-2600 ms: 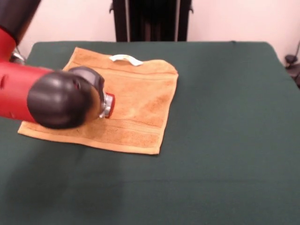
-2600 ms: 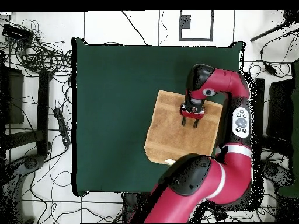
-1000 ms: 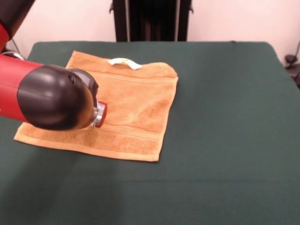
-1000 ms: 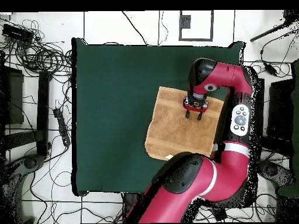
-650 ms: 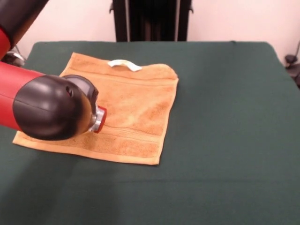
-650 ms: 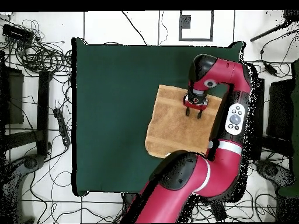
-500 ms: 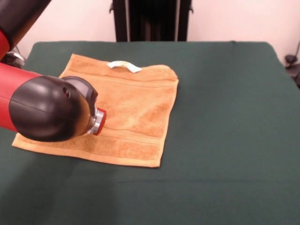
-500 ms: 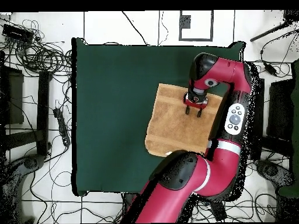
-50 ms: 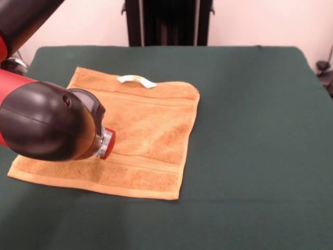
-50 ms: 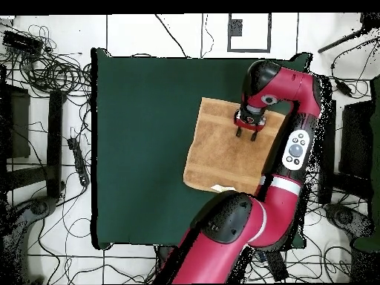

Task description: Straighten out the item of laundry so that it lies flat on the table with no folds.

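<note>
Towel [image 9: 140, 135] spread nearly flat on counter [image 9: 250, 130] — fingers [image 10: 245, 134] wide apart on it, gripping nothing; far corner slightly rumpled.

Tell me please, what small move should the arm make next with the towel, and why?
Probably keep the fingers low on the towel and go on dragging it toward the front camera. The towel seems to lie spread on the table with no clear fold, its white tag at the far edge. The arm hides the towel's left part in the front view, so a check is wise.
</note>
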You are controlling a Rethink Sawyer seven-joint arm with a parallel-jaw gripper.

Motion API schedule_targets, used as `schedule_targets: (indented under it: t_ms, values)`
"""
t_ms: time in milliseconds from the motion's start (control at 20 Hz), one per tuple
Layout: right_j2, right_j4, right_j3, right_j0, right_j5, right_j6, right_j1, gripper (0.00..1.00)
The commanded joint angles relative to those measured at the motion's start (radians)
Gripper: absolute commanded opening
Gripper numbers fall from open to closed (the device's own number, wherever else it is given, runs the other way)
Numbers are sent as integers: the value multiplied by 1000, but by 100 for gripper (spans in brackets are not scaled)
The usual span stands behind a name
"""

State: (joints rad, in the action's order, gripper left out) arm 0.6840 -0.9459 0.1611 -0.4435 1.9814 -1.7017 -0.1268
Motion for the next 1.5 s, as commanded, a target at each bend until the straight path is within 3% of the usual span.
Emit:
schedule_targets:
  t_ms: [50, 700, 1200, 1500]
  values:
    - [248, -180, 2, 34, -370, 349, -50, 100]
    - [394, -316, 17, -4, -383, 401, -34, 100]
    - [534, -481, 14, -23, -323, 467, -18, 100]
    - [522, -445, 51, -39, -318, 431, -9, 100]
